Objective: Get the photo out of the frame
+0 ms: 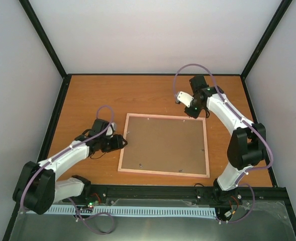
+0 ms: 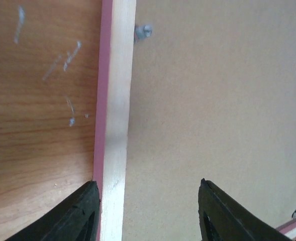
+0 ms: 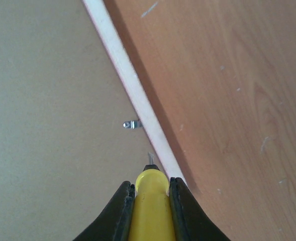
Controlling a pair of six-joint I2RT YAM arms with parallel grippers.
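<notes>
Wooden table [image 1: 87, 95]. The left gripper [image 2: 148, 196] has its jaws apart, straddling the frame [image 1: 163, 173] at its left rail and gripping nothing. The frame lies face down with the backing board [image 1: 165, 143] up, and the photo is hidden underneath. The right gripper [image 3: 150, 193] is clamped on a yellow tool [image 3: 149, 211] near the far right corner, its tip near a metal clip [image 3: 131, 124]. Step is likely clip release; next, lever the clip off the board.

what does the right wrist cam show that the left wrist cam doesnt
Only the right wrist view: the right claw shut on a yellow tool, its thin tip near a metal tab beside the pink frame rail. Only the left wrist view: the left claw open, a rail lying between its fingers, and a bit of another frame rail at lower right. Both: the frame lying face down, its brown backing board, and the wooden table.
</notes>
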